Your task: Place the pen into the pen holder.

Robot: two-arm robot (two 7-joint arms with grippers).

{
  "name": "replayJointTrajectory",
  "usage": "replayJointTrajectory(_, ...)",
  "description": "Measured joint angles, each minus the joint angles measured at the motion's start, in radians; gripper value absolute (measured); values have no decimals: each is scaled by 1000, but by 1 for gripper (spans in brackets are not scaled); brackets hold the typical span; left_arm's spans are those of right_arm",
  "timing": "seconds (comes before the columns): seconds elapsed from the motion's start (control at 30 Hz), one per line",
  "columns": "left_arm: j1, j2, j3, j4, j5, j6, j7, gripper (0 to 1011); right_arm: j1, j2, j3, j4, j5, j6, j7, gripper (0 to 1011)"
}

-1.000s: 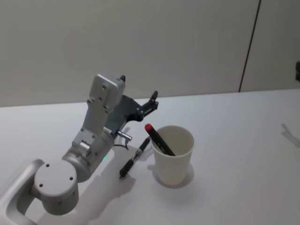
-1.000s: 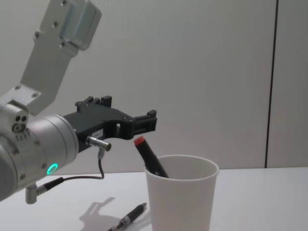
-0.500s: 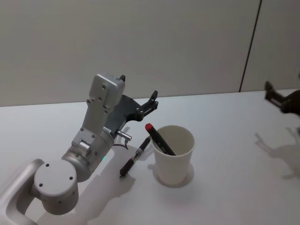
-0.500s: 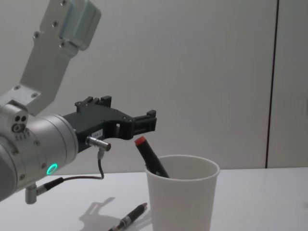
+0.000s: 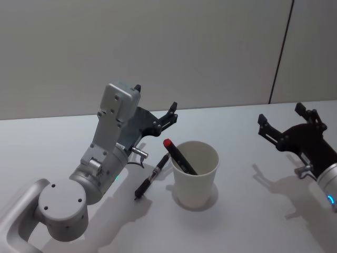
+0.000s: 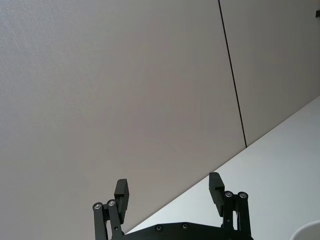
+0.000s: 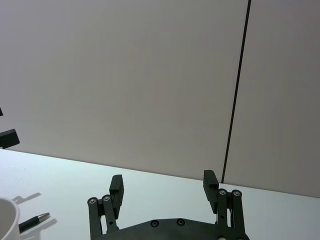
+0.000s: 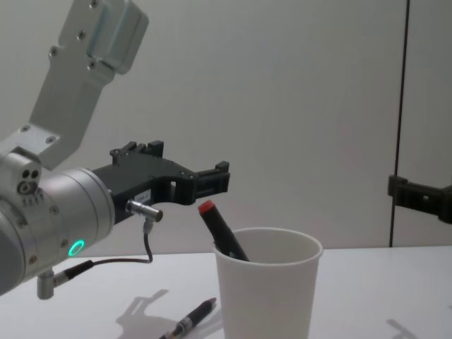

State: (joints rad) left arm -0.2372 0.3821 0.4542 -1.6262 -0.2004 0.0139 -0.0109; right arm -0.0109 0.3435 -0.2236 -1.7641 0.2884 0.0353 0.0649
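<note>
White paper forms the pen holder (image 5: 196,188), which stands upright on the pale table (image 5: 247,124) in the head view. A red-capped pen (image 5: 178,157) leans inside it, cap poking above the rim on the robot's left side. A black pen (image 5: 151,177) lies flat on the table just beside the cup, to its left. The left gripper (image 5: 156,101) hangs in the air above the far end of that pen, fingers spread and holding nothing. The right gripper (image 5: 280,114) hovers well apart from the cup on the right, likewise spread and empty.

In the left wrist view, the left gripper (image 6: 168,184) has its fingers parted with bare wall between them.

The right wrist view shows the right gripper (image 7: 163,180) wide apart, nothing between its fingers. Farther off are the cup's edge (image 7: 7,220) and one end of the black pen (image 7: 31,221).

From the chest view, the cup (image 8: 265,289) stands in front. The red cap (image 8: 206,208) sits just below the left gripper without touching it, and the black pen (image 8: 191,321) rests on the table.
</note>
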Motion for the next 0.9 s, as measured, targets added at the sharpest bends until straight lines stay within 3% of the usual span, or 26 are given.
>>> replayJointTrajectory(0.9, 0, 0, 0, 0, 0, 0, 0, 1001, -4, -6, -2, -3, -1, -1, 2, 1002)
